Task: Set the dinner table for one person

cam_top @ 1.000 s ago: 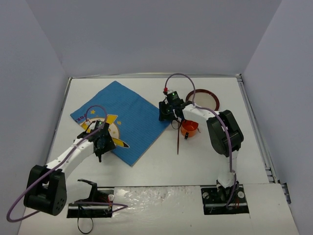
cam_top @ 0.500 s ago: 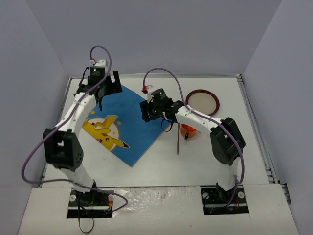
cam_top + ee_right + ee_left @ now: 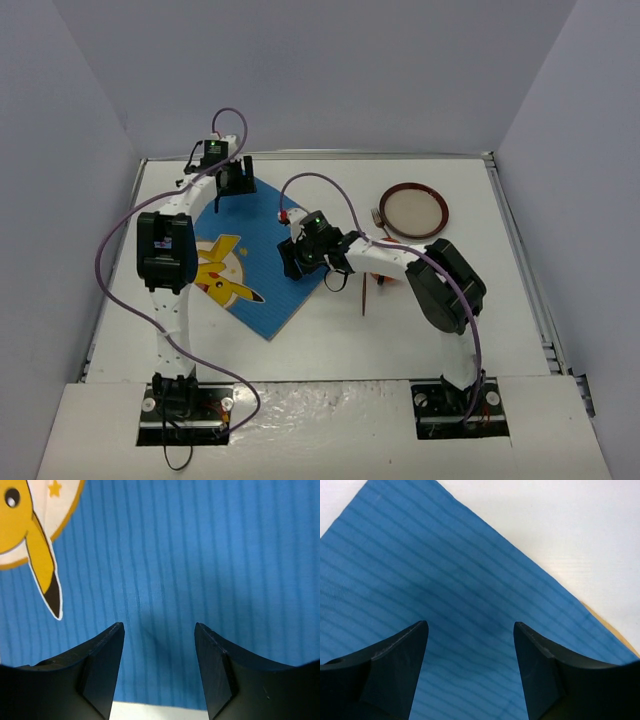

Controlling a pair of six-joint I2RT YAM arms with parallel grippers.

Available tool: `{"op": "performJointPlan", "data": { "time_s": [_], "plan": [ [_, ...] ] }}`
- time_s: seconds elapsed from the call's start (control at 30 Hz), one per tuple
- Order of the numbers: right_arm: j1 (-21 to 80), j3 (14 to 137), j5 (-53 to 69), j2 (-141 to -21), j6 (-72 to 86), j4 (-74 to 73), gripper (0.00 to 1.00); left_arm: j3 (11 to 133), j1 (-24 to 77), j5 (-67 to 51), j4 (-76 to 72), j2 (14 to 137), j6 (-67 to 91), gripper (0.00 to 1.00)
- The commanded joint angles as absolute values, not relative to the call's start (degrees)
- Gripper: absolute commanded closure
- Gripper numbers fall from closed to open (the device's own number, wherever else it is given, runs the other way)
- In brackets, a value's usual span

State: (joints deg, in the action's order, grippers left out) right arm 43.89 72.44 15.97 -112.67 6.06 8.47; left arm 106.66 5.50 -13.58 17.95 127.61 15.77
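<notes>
The white dinner table [image 3: 340, 340] carries a blue placemat [image 3: 262, 222] printed with a yellow cartoon figure [image 3: 215, 272]. My left gripper [image 3: 232, 184] hangs open over the placemat's far corner. Its fingers [image 3: 405, 652] frame only blue cloth [image 3: 445, 575], with bare table [image 3: 570, 525] beyond the edge. My right gripper [image 3: 293, 262] is open above the placemat's right side. In its wrist view there is striped cloth [image 3: 200, 555] between the jaws, the figure [image 3: 35, 540] at top left, and a strip of table [image 3: 155, 711] below. Neither gripper holds anything.
A round plate with a dark red rim [image 3: 413, 208] sits at the back right, a fork [image 3: 378, 215] just left of it. An orange cup [image 3: 385, 278] peeks out from behind the right arm, and a thin dark stick [image 3: 364, 296] lies near it. Grey walls enclose the table.
The left arm swung from the placemat's near side out to its far corner. The right gripper moved left, away from the orange cup, onto the placemat's right edge.
</notes>
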Motion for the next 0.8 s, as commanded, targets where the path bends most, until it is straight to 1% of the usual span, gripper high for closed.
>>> {"op": "performJointPlan", "data": {
  "time_s": [0.0,0.17,0.37,0.57,0.77],
  "plan": [
    [44.47,70.35,17.13,-113.95,6.07,15.11,0.45,110.54,3.88,-14.76,6.8,129.33,17.7,0.37],
    [44.58,68.33,16.01,-114.61,6.11,13.77,0.45,115.21,3.48,-15.23,4.25,136.6,20.2,0.37],
    [44.9,64.76,16.18,-114.11,7.34,13.36,0.46,121.04,2.24,-12.81,6.54,143.79,23.35,0.37],
    [45.0,61.98,16.34,-113.12,8.87,12.92,0.46,124.27,0.27,-13.52,5.19,146.86,26.01,0.37],
    [45.35,61.87,16.96,-111.88,8.71,12.13,0.46,124.54,-1.93,-14.06,2.72,145.81,24.97,0.36]
  ]
}}
